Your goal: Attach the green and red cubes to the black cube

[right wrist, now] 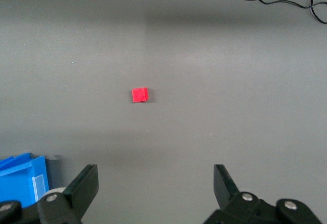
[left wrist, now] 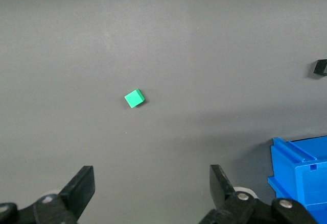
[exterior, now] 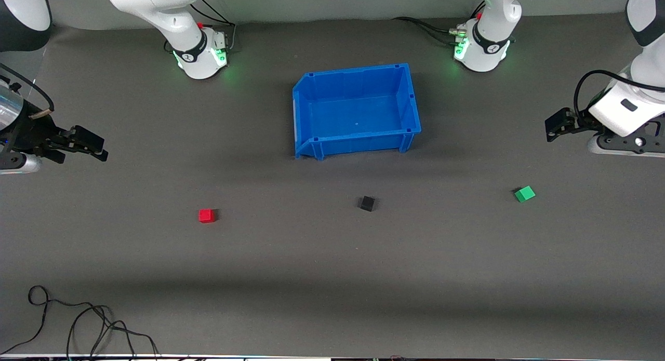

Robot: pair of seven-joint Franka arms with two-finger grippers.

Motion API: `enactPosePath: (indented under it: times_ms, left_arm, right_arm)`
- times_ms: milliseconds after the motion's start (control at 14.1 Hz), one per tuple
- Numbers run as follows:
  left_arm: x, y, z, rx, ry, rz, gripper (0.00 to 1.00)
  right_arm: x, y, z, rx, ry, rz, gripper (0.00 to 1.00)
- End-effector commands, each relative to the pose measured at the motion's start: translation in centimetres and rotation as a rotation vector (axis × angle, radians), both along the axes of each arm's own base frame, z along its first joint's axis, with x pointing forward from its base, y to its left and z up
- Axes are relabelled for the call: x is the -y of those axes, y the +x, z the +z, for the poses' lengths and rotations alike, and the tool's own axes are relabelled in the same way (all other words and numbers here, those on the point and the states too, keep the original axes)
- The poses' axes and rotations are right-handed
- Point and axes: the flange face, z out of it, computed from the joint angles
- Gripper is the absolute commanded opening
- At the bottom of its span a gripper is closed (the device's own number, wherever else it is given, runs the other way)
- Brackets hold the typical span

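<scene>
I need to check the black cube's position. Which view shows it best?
The front view: the black cube sits whole on the table, between the red and green cubes. The left wrist view catches only part of it at the picture's edge. The right wrist view does not show it.

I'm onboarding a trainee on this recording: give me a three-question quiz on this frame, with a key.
1. True or false: the black cube lies inside the blue bin.
2. Which cube lies toward the left arm's end of the table? A red cube B green cube C black cube
3. What do the left gripper and right gripper hold?

Key:
1. False; it lies on the table, nearer the front camera than the bin.
2. B
3. Nothing; both are open over the bare table.
</scene>
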Motion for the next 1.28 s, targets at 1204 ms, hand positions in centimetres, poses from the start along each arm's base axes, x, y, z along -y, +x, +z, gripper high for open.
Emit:
enactPosePath:
  times_ms: [1204]
  left_arm:
    - [-3.7,-0.5,-0.2,-0.028,-0.007,0.057,0.99]
  right_arm:
    - [-0.5,0.5,0.8,0.022,0.024,-0.181,1.00]
